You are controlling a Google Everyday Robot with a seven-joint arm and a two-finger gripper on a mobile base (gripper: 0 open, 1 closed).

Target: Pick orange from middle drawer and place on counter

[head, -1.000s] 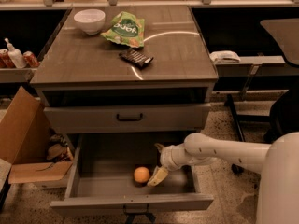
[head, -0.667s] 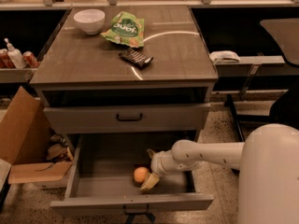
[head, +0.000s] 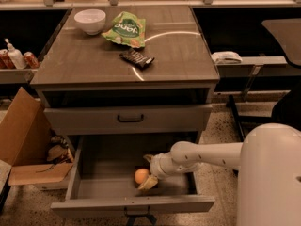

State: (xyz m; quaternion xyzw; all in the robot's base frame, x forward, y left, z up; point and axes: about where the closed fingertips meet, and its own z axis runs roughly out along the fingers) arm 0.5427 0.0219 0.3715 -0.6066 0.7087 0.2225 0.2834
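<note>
The orange (head: 140, 175) lies on the bare grey floor of the pulled-out middle drawer (head: 103, 173), near its front centre. My gripper (head: 145, 172) reaches into the drawer from the right, at the end of the white arm. It is open. One finger (head: 147, 158) stands behind the orange, and the other (head: 147, 183) is at its front right, close to or touching it. The orange rests on the drawer floor. The counter (head: 94, 60) is the glossy top of the cabinet above.
On the counter are a white bowl (head: 90, 20), a green snack bag (head: 126, 29) and a dark bar (head: 136, 58). A closed drawer front with a black handle (head: 130, 118) sits above the open drawer. A cardboard box (head: 23, 140) stands at the left. Bottles (head: 14, 56) are on the left shelf.
My gripper has moved left inside the drawer, from beside the orange to around it. The orange has not visibly moved.
</note>
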